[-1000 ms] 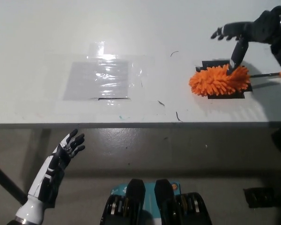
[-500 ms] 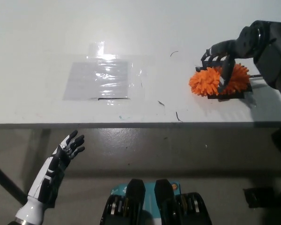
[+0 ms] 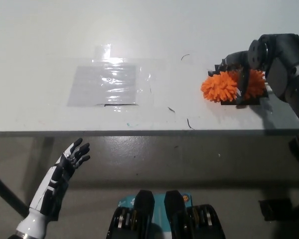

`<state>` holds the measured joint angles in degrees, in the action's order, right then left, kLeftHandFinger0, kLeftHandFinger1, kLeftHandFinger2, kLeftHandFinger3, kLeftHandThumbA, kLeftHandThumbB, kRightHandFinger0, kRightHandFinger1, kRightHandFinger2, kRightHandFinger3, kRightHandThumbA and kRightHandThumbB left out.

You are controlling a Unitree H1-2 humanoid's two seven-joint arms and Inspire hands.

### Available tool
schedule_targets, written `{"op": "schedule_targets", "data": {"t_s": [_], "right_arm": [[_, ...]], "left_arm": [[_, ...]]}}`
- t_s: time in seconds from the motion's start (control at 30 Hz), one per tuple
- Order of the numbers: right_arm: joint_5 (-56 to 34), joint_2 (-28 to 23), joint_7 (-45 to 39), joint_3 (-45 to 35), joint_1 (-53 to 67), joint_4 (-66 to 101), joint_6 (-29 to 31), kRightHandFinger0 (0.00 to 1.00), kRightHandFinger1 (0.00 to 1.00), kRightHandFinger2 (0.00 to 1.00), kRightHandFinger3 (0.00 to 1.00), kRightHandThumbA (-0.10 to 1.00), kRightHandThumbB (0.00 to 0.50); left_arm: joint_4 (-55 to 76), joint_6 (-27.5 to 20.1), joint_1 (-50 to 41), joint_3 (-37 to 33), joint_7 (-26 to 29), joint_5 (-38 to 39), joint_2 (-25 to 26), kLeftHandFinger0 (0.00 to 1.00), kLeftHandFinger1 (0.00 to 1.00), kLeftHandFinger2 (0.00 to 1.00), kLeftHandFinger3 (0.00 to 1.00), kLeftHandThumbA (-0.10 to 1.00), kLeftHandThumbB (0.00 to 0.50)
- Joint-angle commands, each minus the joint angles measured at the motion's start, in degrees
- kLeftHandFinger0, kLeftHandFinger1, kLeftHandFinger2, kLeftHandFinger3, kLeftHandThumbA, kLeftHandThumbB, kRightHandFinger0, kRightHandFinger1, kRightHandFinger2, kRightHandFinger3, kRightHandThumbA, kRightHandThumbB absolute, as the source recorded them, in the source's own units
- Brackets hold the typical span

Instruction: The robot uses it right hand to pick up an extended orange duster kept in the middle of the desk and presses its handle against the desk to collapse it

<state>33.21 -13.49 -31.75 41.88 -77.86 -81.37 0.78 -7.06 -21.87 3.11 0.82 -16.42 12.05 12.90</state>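
Although the task sentence places it mid-desk, the orange duster (image 3: 232, 85) lies near the right end of the white desk (image 3: 139, 30), its fluffy head resting on a dark rectangular patch (image 3: 249, 102) close to the front edge. The black right hand (image 3: 244, 67) is set over the head from behind, fingers (image 3: 243, 82) spread apart and draped down into the fibres, not visibly clamped on anything; the handle is hidden beneath the hand and arm. By appearance the duster should be light, its head soft and compressible, so a grasp on the pile would yield and slip; the stiff handle just behind the head looks the better place to take hold, and a firm one, since collapsing it calls for pushing along its length. Compared with a second ago, the right hand has come down from above the far edge of the head to rest on it, and the thin dark handle that showed to the right is now covered by the arm. The white left hand (image 3: 65, 172) hangs below the desk edge at lower left, fingers splayed, unchanged; a clear taped sheet (image 3: 108, 83) lies left of centre.
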Motion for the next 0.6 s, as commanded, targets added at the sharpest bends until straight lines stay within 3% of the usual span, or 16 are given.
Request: {"op": "schedule_targets", "data": {"t_s": [0.0, 0.2, 0.23, 0.27, 0.3, 0.33, 0.37, 0.43, 0.47, 0.5, 0.53, 0.57], "right_arm": [[3.8, -0.3, 6.2, 1.8, -0.9, -0.7, -1.3, 1.0, 1.0, 1.0, 1.0, 1.0, 0.388], [4.3, -0.5, 8.0, 2.0, -0.1, -0.9, -1.7, 1.0, 1.0, 1.0, 1.0, 1.0, 0.401], [2.8, -0.6, 12.8, 0.1, 1.6, -0.8, -2.2, 1.0, 1.0, 1.0, 1.0, 0.88, 0.398], [2.6, -0.6, 13.4, -0.2, 1.8, -0.8, -2.3, 1.0, 1.0, 1.0, 1.0, 0.87, 0.398], [2.0, -0.7, 17.8, -1.3, 2.4, -0.4, -0.6, 1.0, 1.0, 1.0, 1.0, 0.73, 0.372], [1.6, -1.1, 24.1, -2.3, 3.2, 0.0, 2.4, 1.0, 1.0, 1.0, 1.0, 0.51, 0.247], [1.5, -1.4, 27.6, -2.8, 3.6, 0.2, 4.2, 0.99, 1.0, 1.0, 1.0, 0.43, 0.25], [1.6, -1.3, 27.7, -3.0, 3.6, 0.2, 4.3, 0.9, 1.0, 1.0, 1.0, 0.4, 0.248], [1.3, -1.5, 30.0, -3.6, 3.9, 0.3, 5.4, 0.39, 0.48, 0.54, 0.66, 0.12, 0.157], [0.7, -2.0, 37.4, -4.8, 4.7, 0.9, 9.3, 0.02, 0.09, 0.32, 0.35, -0.09, 0.168], [0.8, -2.2, 39.0, -5.0, 4.8, 1.0, 10.3, 0.0, 0.2, 0.52, 0.46, -0.1, 0.173], [0.8, -2.2, 39.1, -5.0, 4.8, 1.0, 10.3, 0.0, 0.25, 0.58, 0.51, -0.1, 0.173]], "left_arm": [[0.9, -2.7, 0.4, 0.5, -0.6, 0.5, 0.5, 1.0, 1.0, 1.0, 1.0, 1.0, 0.284], [0.6, -3.3, 0.6, 0.3, -0.9, 0.6, 0.5, 1.0, 1.0, 1.0, 1.0, 1.0, 0.28], [1.7, -2.8, -0.1, 0.0, -0.7, 0.5, 0.1, 1.0, 1.0, 1.0, 1.0, 1.0, 0.285], [1.9, -2.7, -0.2, 0.0, -0.6, 0.5, 0.1, 1.0, 1.0, 1.0, 1.0, 1.0, 0.285], [1.7, -2.8, -0.1, 0.0, -0.6, 0.5, 0.1, 1.0, 1.0, 1.0, 1.0, 1.0, 0.287], [1.8, -2.6, 0.2, 0.0, -0.6, 0.5, 0.2, 1.0, 1.0, 1.0, 1.0, 1.0, 0.288], [1.9, -2.4, 0.3, 0.0, -0.6, 0.4, 0.3, 1.0, 1.0, 1.0, 1.0, 1.0, 0.289], [1.9, -2.4, 0.3, 0.0, -0.6, 0.4, 0.3, 1.0, 1.0, 1.0, 1.0, 1.0, 0.29], [1.9, -2.3, 0.3, 0.0, -0.6, 0.4, 0.3, 1.0, 1.0, 1.0, 1.0, 1.0, 0.295], [1.6, -2.4, 0.8, 0.1, -0.7, 0.7, 0.5, 1.0, 1.0, 1.0, 1.0, 1.0, 0.278], [1.5, -2.4, 1.0, 0.2, -0.8, 0.8, 0.6, 1.0, 1.0, 1.0, 1.0, 1.0, 0.277], [1.5, -2.4, 1.0, 0.2, -0.8, 0.8, 0.6, 1.0, 1.0, 1.0, 1.0, 1.0, 0.276]]}}
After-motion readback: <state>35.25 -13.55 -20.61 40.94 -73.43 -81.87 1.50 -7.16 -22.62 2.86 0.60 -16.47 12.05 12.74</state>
